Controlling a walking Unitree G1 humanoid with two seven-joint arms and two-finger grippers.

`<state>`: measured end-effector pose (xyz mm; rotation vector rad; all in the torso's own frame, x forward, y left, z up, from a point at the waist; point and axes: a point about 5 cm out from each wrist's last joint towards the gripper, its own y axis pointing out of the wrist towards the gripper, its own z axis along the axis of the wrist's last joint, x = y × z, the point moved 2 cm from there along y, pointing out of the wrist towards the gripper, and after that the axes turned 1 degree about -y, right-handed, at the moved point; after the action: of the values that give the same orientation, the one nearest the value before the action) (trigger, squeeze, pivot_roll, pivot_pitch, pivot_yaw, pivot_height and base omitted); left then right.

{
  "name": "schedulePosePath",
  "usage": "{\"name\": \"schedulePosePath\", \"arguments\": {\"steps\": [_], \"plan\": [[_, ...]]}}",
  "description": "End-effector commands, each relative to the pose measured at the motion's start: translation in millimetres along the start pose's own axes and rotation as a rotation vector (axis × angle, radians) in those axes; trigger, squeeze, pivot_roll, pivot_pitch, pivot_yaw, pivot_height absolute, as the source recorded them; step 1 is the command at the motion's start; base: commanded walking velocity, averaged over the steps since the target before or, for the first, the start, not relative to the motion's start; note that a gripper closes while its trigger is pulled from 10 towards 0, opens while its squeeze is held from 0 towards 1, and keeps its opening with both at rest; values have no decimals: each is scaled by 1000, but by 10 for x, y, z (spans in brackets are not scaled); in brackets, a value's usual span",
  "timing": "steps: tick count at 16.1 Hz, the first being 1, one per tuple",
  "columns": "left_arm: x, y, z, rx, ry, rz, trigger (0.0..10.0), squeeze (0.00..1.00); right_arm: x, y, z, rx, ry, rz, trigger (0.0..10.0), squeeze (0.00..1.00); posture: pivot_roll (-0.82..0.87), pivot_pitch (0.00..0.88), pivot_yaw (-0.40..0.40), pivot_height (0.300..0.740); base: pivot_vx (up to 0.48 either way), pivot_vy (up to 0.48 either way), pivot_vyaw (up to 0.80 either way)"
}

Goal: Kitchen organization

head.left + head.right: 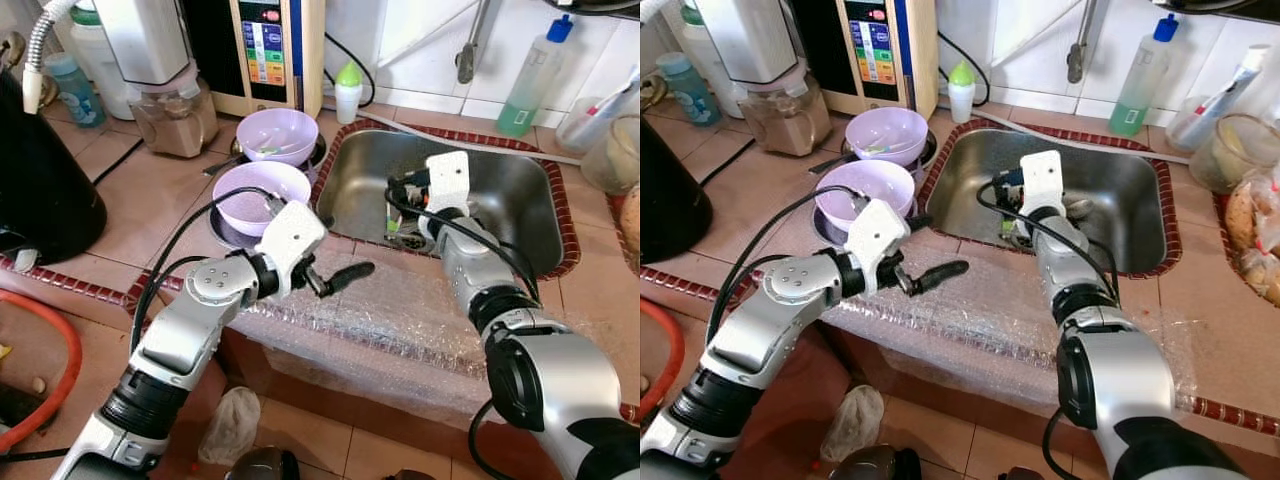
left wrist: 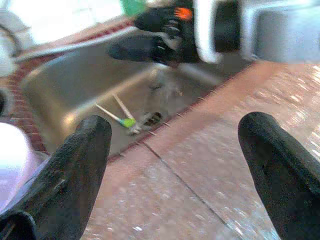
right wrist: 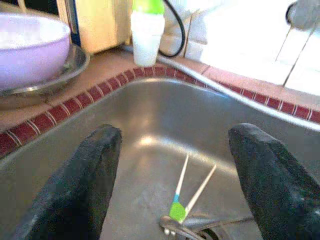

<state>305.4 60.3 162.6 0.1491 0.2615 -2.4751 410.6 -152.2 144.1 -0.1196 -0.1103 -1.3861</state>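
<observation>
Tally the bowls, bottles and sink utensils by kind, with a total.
Purple bowls: 2
Bottles at the back wall: 3, small white green-capped, teal, tall green dish soap
Chopstick-like sticks in the sink: 2
Metal cutlery in the sink: at least 1
Total: at least 8

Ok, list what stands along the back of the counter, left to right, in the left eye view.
Teal plastic bottle → blender jar of brown powder → small white bottle with green cap → tall clear bottle of green liquid with blue cap.
</observation>
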Motion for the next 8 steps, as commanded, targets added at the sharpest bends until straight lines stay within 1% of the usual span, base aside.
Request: {"name": "schedulePosePath", "arguments": {"steps": [1, 2, 3, 4, 5, 6, 7, 8], "plan": [[-169, -36, 134, 63, 26, 108, 10000, 1000, -17, 3, 81, 61, 9, 5, 10000, 1000, 91, 25, 46, 740, 0, 0, 0], [-265, -55, 205, 108, 28, 177, 10000, 1000, -24, -14, 86, 86, 26, 13, 10000, 1000, 89, 27, 43, 740, 0, 0, 0], [-401, -97, 275, 154, 18, 278, 10000, 1000, -40, -47, 70, 112, 39, 24, 10000, 1000, 84, 25, 42, 740, 0, 0, 0], [-581, -174, 320, 188, 0, 404, 10000, 1000, -55, -97, 34, 138, 62, 31, 10000, 1000, 78, 24, 43, 740, 0, 0, 0], [-636, -204, 323, 194, -8, 444, 10000, 1000, -60, -115, 20, 146, 70, 32, 10000, 1000, 76, 23, 44, 740, 0, 0, 0], [-873, -358, 271, 192, -49, 618, 10000, 1000, -111, -207, -14, 187, 107, 55, 10000, 1000, 63, 23, 48, 740, 0, 0, 0], [-951, -427, 222, 184, -76, 677, 10000, 1000, -156, -263, -17, 209, 130, 74, 10000, 1000, 55, 24, 52, 740, 0, 0, 0], [-998, -475, 154, 161, -96, 714, 10000, 1000, -224, -336, -13, 232, 137, 106, 10000, 1000, 50, 26, 55, 740, 0, 0, 0]]}}
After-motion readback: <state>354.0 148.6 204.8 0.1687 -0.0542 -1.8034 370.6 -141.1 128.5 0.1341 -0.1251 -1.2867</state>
